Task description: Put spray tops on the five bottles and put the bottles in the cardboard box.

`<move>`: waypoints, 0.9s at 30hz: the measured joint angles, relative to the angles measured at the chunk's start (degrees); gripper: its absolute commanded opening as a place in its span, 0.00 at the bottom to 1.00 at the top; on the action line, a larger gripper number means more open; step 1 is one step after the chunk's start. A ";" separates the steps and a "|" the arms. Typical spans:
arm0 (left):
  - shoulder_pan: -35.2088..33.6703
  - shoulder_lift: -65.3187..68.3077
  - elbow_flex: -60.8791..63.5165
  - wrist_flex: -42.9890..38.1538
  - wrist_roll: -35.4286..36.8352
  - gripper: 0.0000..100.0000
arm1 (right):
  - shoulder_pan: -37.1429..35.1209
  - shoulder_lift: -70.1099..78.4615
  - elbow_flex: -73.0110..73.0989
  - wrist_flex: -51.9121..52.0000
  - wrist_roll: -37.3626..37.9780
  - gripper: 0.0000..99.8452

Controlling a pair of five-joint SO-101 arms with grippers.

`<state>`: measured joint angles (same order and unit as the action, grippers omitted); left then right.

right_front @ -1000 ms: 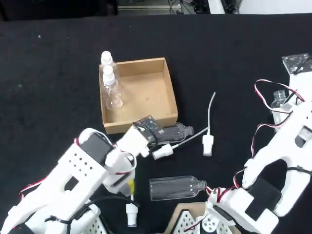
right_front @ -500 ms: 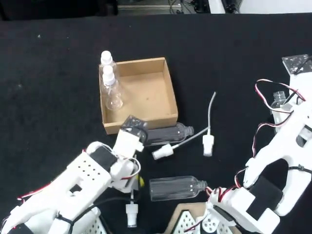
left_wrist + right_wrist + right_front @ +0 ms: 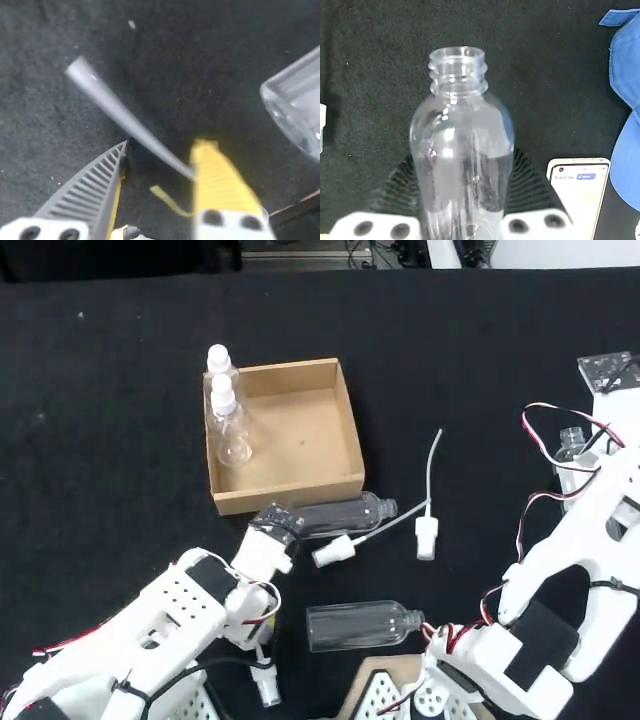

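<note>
1. The cardboard box (image 3: 345, 430) sat on the black table (image 3: 120, 440).
2. Two capped bottles (image 3: 226, 418) stood inside the box, close to one wall.
3. The bottle by the box (image 3: 340, 512) lay on its side just beside the box's near wall. It had no top on.
4. The first spray top (image 3: 335, 552) lay just beside that bottle. The second spray top (image 3: 426, 536) lay near it, with its long tube pointing away.
5. The near bottle (image 3: 360, 626) lay on its side between the two arms. It had no top either.
6. The third spray top (image 3: 266, 682) lay on the table right by the left arm (image 3: 180, 610).
7. The left gripper (image 3: 162, 147) was open, with its grey finger and its yellow finger apart. A thin tube (image 3: 110, 107) ran between them and touched the yellow one.
8. The right gripper (image 3: 465, 167) was closed tight on the held bottle (image 3: 462, 130). This bottle stood upright with its mouth open and no top on.
9. A phone (image 3: 577, 182) and a blue cloth (image 3: 625, 100) lay on the table to the right of the held bottle.
</note>
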<state>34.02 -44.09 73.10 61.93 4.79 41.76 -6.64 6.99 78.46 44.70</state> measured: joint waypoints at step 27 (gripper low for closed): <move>-65.05 0.00 -12.57 -6.59 -8.97 0.03 | 0.00 0.00 0.00 0.00 0.00 0.01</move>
<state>-31.03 -44.09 60.53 55.34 -4.18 41.76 -6.64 6.99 78.46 44.70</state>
